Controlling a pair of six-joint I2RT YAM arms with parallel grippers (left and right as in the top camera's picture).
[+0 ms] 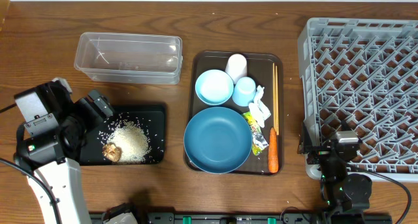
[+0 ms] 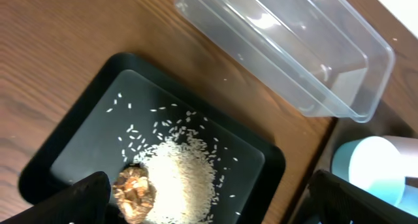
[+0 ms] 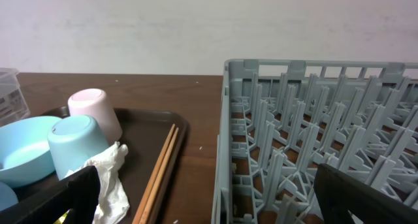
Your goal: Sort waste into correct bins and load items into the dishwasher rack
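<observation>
**Food scraps not yet binned, the rest unsorted**

At the left, our left gripper (image 2: 209, 188) hangs wide open and empty over the black tray (image 1: 153, 113), where the rice (image 1: 132, 142) and brown food lump (image 1: 112, 151) lie. The clear tub (image 1: 128, 36) holds nothing. On the serving tray (image 1: 204, 61), the tissue (image 1: 261, 108), wrapper (image 1: 257, 136) and carrot (image 1: 273, 159) wait beside the plate (image 1: 217, 139), bowl (image 1: 214, 87), light-blue cup (image 1: 245, 91), white cup (image 1: 236, 66) and chopsticks (image 1: 275, 96). The rack (image 1: 366, 87) stands bare. Our right gripper (image 3: 209, 185), spread and empty, sits at its corner.
</observation>
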